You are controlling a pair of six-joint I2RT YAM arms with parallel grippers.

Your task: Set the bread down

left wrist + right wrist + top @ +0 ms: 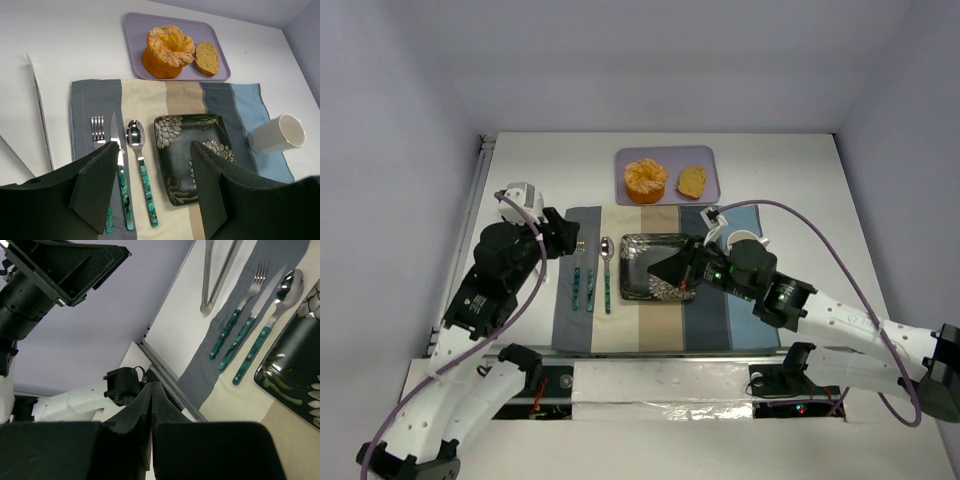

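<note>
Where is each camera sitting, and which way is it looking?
Top external: high behind the arm bases, looking down on the table; shows both arms, left gripper and right gripper.
Left wrist: on the left arm, looking forward over the plate toward the bread on the tray; its own spread fingers show.
Right wrist: on the right arm, looking sideways past the spoon toward the left arm; its own closed fingers show.
Shared: all three see the plate and spoon.
</note>
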